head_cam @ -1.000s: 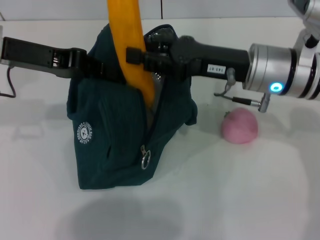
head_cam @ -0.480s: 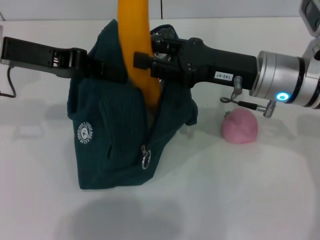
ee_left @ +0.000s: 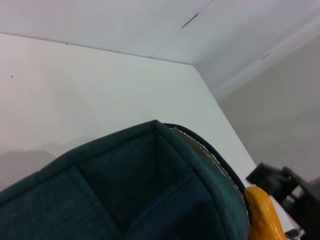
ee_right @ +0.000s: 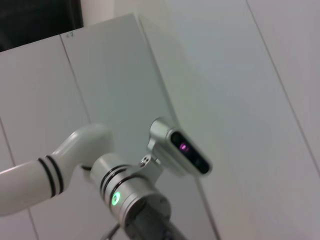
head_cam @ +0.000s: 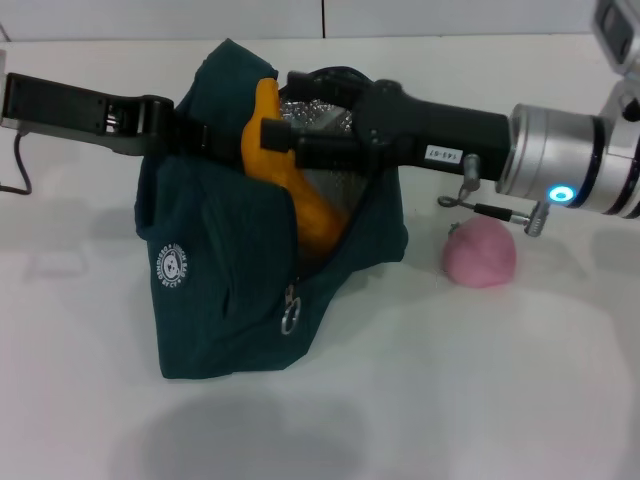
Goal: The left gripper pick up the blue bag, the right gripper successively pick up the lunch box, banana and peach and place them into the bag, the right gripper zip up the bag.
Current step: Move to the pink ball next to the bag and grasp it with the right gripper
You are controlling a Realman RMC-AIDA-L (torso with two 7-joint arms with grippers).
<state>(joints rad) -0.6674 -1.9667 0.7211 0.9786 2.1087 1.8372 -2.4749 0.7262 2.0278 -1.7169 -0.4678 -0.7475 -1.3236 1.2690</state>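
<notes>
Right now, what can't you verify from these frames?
- Lunch box: this is the blue bag itself; the walls hide part of its interior, so what else is inside is unconfirmed.
- Banana: lower end hidden inside the bag, head view.
- Right gripper: jaws merge with the banana; release or grip unclear. Right wrist view shows only wall and arm.
- Left gripper: jaws buried in bag fabric, head view.
- Peach: leaf not discernible.

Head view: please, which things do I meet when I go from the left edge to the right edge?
left gripper → blue bag → banana → right gripper → peach
</notes>
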